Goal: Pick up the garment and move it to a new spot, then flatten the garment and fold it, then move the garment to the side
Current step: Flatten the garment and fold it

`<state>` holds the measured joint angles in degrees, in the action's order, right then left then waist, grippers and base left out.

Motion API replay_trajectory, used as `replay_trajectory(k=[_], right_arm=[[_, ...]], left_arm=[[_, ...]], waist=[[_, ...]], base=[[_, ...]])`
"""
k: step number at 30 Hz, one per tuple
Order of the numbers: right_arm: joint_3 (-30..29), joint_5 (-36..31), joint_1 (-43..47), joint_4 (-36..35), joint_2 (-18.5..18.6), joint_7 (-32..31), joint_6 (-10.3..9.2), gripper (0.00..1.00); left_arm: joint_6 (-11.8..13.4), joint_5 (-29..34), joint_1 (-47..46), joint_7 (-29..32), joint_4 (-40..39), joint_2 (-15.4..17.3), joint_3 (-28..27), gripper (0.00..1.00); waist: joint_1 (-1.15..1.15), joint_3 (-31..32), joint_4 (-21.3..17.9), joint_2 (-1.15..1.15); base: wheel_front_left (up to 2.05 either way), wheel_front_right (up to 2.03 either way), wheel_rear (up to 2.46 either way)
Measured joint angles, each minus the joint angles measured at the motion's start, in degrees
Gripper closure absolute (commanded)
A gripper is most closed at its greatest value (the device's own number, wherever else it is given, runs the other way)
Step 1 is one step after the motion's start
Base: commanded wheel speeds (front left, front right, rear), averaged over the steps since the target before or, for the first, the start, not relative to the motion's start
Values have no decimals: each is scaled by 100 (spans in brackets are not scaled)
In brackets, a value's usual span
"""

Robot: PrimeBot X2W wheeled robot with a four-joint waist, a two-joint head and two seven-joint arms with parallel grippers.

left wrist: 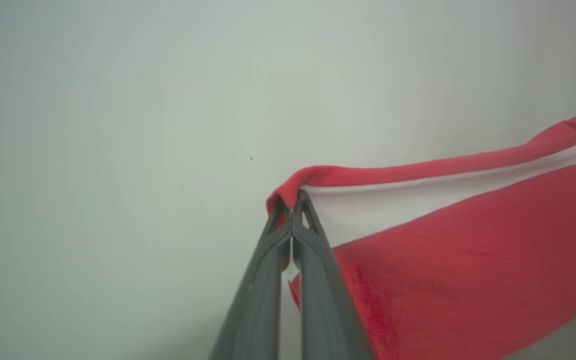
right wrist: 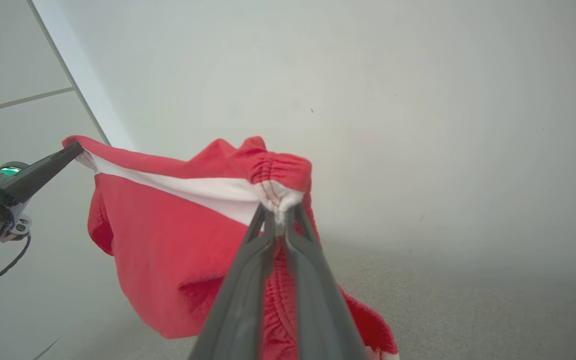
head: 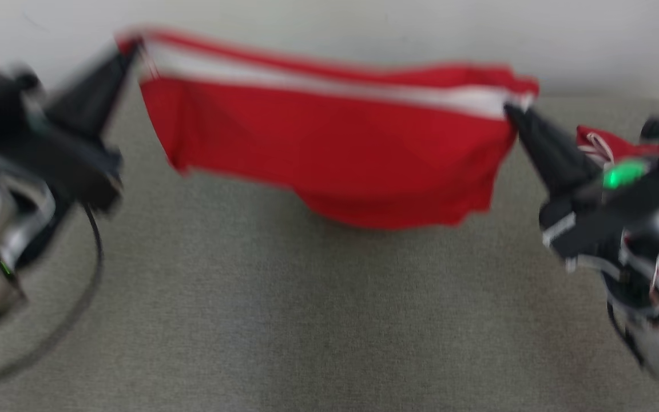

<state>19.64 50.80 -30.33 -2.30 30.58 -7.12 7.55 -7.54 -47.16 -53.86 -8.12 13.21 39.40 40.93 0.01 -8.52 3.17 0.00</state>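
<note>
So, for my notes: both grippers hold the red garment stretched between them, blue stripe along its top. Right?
The stripe is white, not blue; the head view shows it. The left gripper and right gripper do hold the garment stretched between them.

Soft, even, bright light, with no glare. In the head view the moving arms and garment are smeared by motion blur. The left gripper (head: 128,52), the right gripper (head: 511,110) and the garment (head: 335,149) between them all have fuzzy edges. A green lamp (head: 624,173) behind the right gripper's fingers blooms into a blob. Below the garment a faint, diffuse shadow lies on the grey cloth surface (head: 306,320). Both wrist views are sharp at the fingertips, and the pale wall (left wrist: 118,125) beyond them looks hazy.
</note>
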Motion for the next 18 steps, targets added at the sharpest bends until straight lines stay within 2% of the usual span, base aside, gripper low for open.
replay_trajectory(k=[8,10,18], right_arm=[[-363,37,-2555,993,-733,-759,0,100],[-502,40,-3153,1318,-943,-880,0,100],[-542,-487,-5025,2401,-1378,-1112,0,100]], left_arm=[[0,-698,-2711,197,743,81,713,100],[0,-931,-3235,204,913,114,893,100],[0,-1207,-4863,85,1393,270,1740,100]], waist=[[1,-902,-138,1],[1,-1122,-179,1],[1,-1891,-380,1]], base=[[0,0,0],[0,0,0],[0,0,0]])
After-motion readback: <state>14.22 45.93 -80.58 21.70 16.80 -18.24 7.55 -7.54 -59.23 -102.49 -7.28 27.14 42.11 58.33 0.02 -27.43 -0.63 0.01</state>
